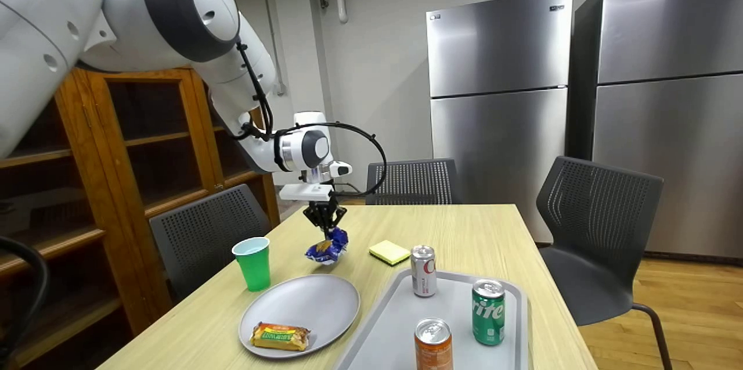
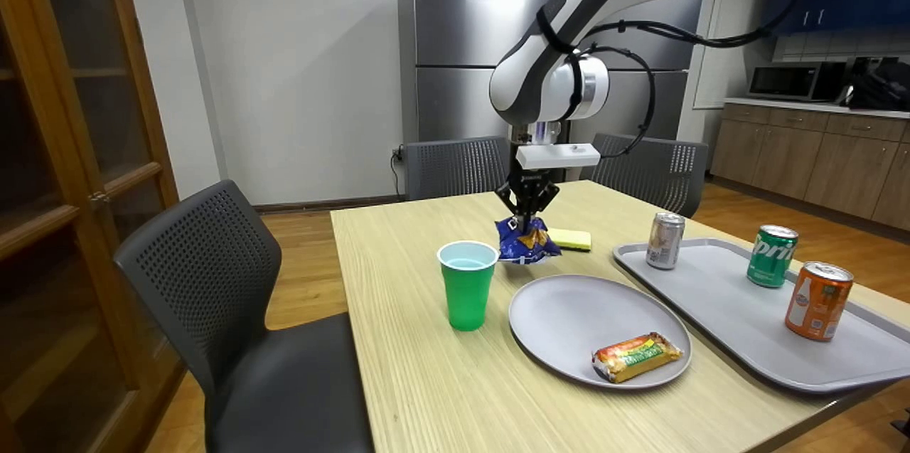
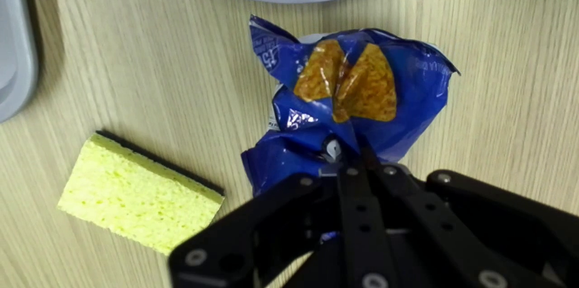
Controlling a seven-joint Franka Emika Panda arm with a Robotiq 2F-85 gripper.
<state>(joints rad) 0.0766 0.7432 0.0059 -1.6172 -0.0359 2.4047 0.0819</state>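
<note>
Blue and crinkled, the chip bag (image 3: pixel 357 93) is pinched in the clenched gripper (image 3: pixel 355 166) between the plate (image 1: pixel 307 303) and the far edge of the table (image 1: pixel 464 230) (resting or hovering, unclear); slow, level handling should prevent slipping.

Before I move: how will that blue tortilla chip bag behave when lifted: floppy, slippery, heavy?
The blue tortilla chip bag will probably flop: it is crumpled where the gripper pinches it. It may slip or twist, since its surface looks glossy and only a narrow fold seems caught. Likely light for its size, going by its thin, creased look; contents are hidden.
</note>
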